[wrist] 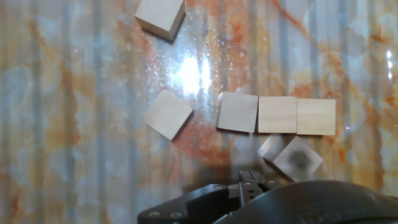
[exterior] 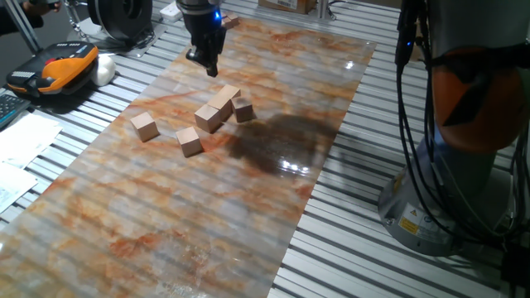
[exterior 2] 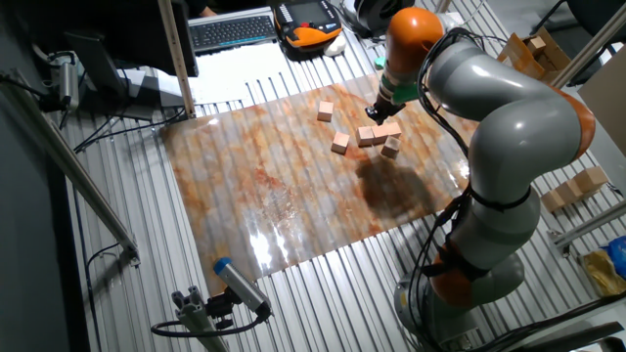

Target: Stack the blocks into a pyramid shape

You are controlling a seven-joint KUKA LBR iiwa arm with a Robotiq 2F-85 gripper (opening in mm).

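While the end effector (exterior: 204, 60) hovers, its fingers shut, the blocks (exterior: 217, 108) lie below.

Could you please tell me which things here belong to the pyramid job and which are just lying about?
Job:
row of three blocks
three loose blocks
gripper

Lying about:
orange handheld pendant
keyboard
spare blocks off the mat

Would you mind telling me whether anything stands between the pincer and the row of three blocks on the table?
Nothing visible does. The pincer hangs above the table, empty air below it. The row of three blocks lies uncovered; the tilted block sits beside it, not on top.
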